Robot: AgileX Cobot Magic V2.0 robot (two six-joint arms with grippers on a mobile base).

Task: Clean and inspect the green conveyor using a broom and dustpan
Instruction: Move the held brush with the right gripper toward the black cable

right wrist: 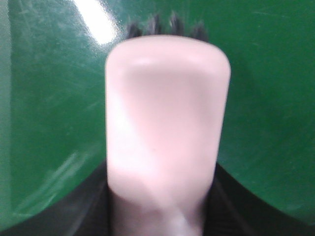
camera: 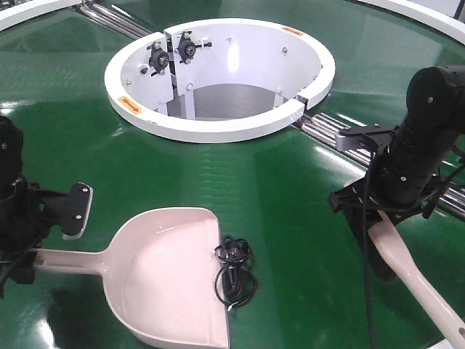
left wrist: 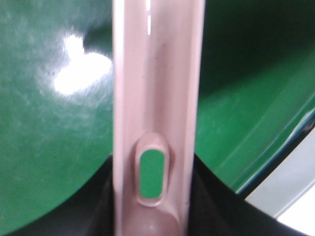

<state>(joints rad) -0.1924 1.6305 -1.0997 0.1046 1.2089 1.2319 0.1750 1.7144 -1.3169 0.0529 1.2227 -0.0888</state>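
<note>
The green conveyor [camera: 240, 182] fills the view. On it lies the pale pink dustpan [camera: 171, 280], mouth to the right, handle pointing left. My left gripper [camera: 25, 258] is shut on that handle; in the left wrist view the dustpan handle [left wrist: 157, 98] with its slotted hole runs between the black jaws of the left gripper [left wrist: 152, 211]. A tangle of black cord [camera: 234, 269] lies at the dustpan's mouth. My right gripper [camera: 378, 211] is shut on the broom [camera: 421, 287], whose black bristles [right wrist: 167, 24] rest over the belt to the right of the cord. The broom's back [right wrist: 167, 123] fills the right wrist view, held by the right gripper [right wrist: 162, 211].
The white ring hub [camera: 218, 127] stands at the back centre, open in the middle. Silver rollers [camera: 327, 131] cross the belt to its right and behind it. The belt's pale outer edge [left wrist: 290, 191] shows close to the left gripper.
</note>
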